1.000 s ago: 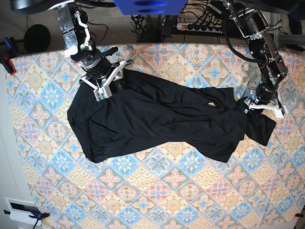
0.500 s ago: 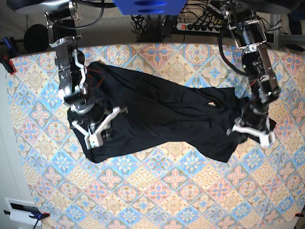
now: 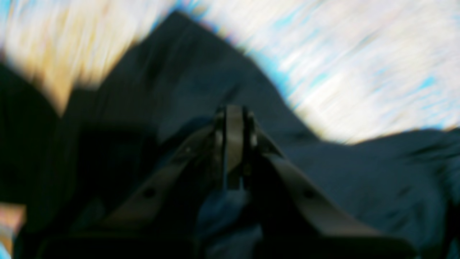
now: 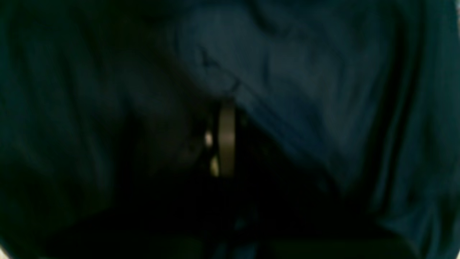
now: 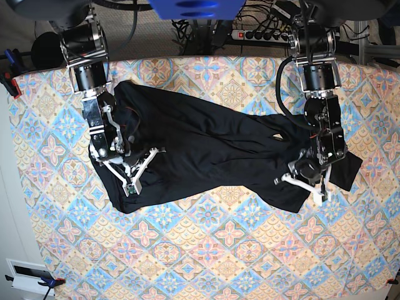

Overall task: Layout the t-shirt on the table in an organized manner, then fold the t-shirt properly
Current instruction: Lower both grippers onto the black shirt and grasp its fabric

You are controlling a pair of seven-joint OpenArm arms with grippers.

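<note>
I am steering two arms over a wide table (image 5: 206, 262) covered in cloth patterned with pastel blue, pink and cream diamond tiles, and a plain black long-sleeved t-shirt (image 5: 212, 156) of thin, soft fabric lies crumpled across its middle, running from one arm to the other. Starting at the left of the overhead view, my right pincer (image 5: 132, 178) hovers above the garment; the wider, bunched end of the shirt spreads beneath and beyond its tip. Its wrist camera is dark and blurred, but the two jaws show drawn together with black folds on every side, so I judge it shut and empty above the fabric. Between the pincers the shirt body is twisted, with a ridge of folds. At the right, my left pincer (image 5: 304, 181) hovers over the narrower end of the shirt, with a loose flap of cloth lying just past it toward the table edge. Its wrist view is smeared, yet the jaws (image 3: 233, 144) stand closed edge to edge with dark cloth under them, so it looks shut and empty too. I judge this to be the laying-out step, not yet any folding. The next move calls for lifting both grips and drawing them apart to spread the cloth flat, gently, so neither pinch slips.
</note>
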